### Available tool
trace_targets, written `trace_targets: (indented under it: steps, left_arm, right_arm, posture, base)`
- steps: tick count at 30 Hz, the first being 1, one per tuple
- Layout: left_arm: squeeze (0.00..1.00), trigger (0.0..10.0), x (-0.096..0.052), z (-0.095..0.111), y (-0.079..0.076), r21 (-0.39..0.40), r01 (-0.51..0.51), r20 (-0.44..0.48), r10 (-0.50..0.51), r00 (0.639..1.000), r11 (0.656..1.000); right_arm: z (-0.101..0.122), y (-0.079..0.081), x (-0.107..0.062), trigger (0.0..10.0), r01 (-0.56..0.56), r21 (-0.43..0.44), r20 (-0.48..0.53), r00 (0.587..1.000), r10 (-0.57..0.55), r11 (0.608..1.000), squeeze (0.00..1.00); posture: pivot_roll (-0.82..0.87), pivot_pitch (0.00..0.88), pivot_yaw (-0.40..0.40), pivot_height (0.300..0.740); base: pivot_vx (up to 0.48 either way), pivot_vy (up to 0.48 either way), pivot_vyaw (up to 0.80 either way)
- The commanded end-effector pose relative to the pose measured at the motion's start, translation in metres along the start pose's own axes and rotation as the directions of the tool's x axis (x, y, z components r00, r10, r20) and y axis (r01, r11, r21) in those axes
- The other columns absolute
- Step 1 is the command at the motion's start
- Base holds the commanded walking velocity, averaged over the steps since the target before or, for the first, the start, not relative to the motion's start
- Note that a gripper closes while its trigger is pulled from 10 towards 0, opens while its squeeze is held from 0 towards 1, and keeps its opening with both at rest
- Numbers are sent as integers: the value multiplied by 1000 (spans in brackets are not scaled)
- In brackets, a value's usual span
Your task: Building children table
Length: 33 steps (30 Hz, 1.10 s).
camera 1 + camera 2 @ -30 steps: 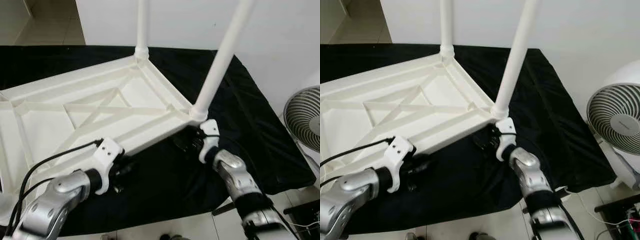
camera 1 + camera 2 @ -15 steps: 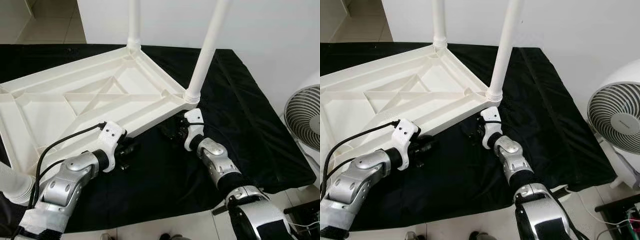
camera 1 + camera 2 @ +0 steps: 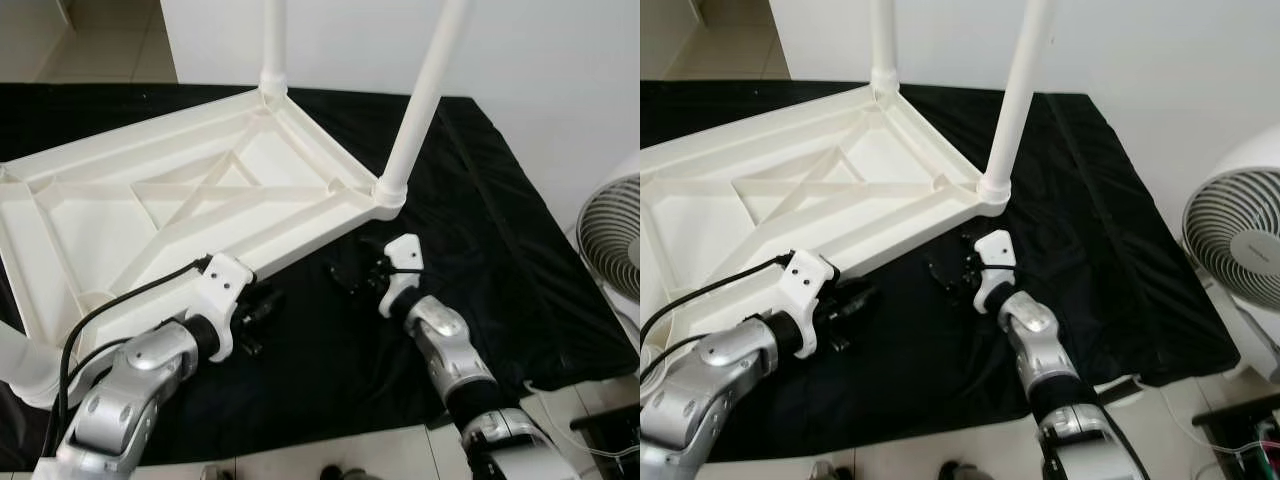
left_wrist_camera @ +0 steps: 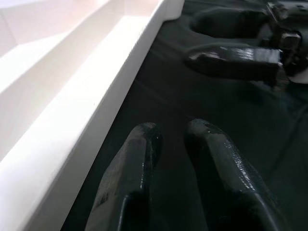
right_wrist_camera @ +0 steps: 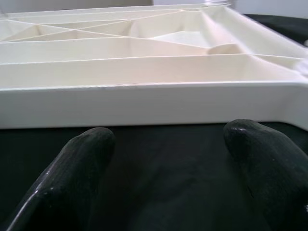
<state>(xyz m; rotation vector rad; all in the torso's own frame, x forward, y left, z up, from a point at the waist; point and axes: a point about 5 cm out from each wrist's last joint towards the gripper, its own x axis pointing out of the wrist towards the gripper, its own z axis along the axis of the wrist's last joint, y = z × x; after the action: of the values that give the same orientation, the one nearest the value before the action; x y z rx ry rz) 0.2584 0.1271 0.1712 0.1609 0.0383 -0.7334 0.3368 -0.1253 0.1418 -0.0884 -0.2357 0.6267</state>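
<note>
both jaws lie just off the upturned table's near edge, left nearly closed, right spread

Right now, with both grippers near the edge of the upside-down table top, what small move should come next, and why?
Probably ease the right gripper forward to the white table top rim. Its fingers stand open, facing the rim over the black cloth, not touching. The left gripper, nearly closed, lies beside the same edge, holding nothing.
</note>
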Motion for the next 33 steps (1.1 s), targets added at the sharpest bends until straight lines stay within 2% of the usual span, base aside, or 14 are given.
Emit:
trace_targets:
  steps: [1, 3, 5, 6, 12, 14, 17, 19, 24, 28, 33]
  left_arm:
    - [0, 10000, -4, 0, 7, 9, -141, 4, 141, 990, 990]
    - [0, 10000, -7, 6, 7, 5, -185, 31, 185, 982, 983]
    - [0, 10000, -8, 9, 5, 4, -189, 41, 189, 981, 982]
    - [0, 10000, -13, 12, 4, 11, -209, 44, 208, 977, 978]
    - [0, 10000, -19, 12, 6, 39, -236, 26, 235, 972, 971]
    - [0, 10000, -22, 8, 15, 72, -279, 4, 280, 960, 957]
    - [0, 10000, -25, 5, 21, 79, -303, -15, 305, 952, 950]
    - [0, 10000, -29, -3, 31, 119, -350, -55, 358, 932, 929]
    - [0, 10000, -33, -9, 41, 158, -399, -86, 415, 906, 903]
    - [0, 10000, -34, -11, 44, 177, -398, -100, 418, 903, 900]
    - [0, 10000, -31, -15, 42, 218, -328, -135, 361, 923, 919]
  right_arm:
    - [-1, -2, -4, 10000, 13, 10, -2, 1000, -13, 1000, 0]
    - [1, -3, -8, 10000, 24, 10, 12, 1000, -24, 1000, 0]
    - [2, -3, -9, 10000, 25, 11, 15, 1000, -25, 1000, 0]
    - [4, -3, -9, 10000, 23, 15, 19, 1000, -24, 1000, 0]
    - [7, -1, -9, 10000, 21, 18, 22, 1000, -21, 1000, 0]
    - [10, 0, -8, 10000, 12, 20, 29, 1000, -12, 1000, 0]
    - [12, 1, -8, 10000, 9, 21, 32, 999, -10, 1000, 0]
    - [15, 2, -10, 10000, 13, 24, 35, 999, -13, 1000, 0]
    - [19, 0, -12, 10000, 25, 24, 40, 999, -26, 999, 0]
    - [21, 0, -14, 10000, 30, 25, 40, 999, -31, 999, 0]
    - [25, 0, -18, 10000, 39, 29, 39, 998, -40, 999, 0]
  posture:
    - [59, 159, -77, 740]
    - [72, 153, -84, 740]
    - [75, 152, -86, 740]
    - [83, 145, -93, 740]
    - [90, 139, -102, 740]
    - [91, 135, -106, 740]
    - [90, 135, -106, 740]
    - [85, 138, -104, 740]
    - [73, 141, -99, 740]
    - [73, 141, -99, 740]
    - [66, 141, -95, 740]
  base:
    - [0, 0, 0]
    - [0, 0, 0]
    - [0, 0, 0]
    - [0, 0, 0]
    - [0, 0, 0]
    - [0, 0, 0]
    - [0, 0, 0]
    - [0, 0, 0]
    - [0, 0, 0]
    - [0, 0, 0]
    - [0, 0, 0]
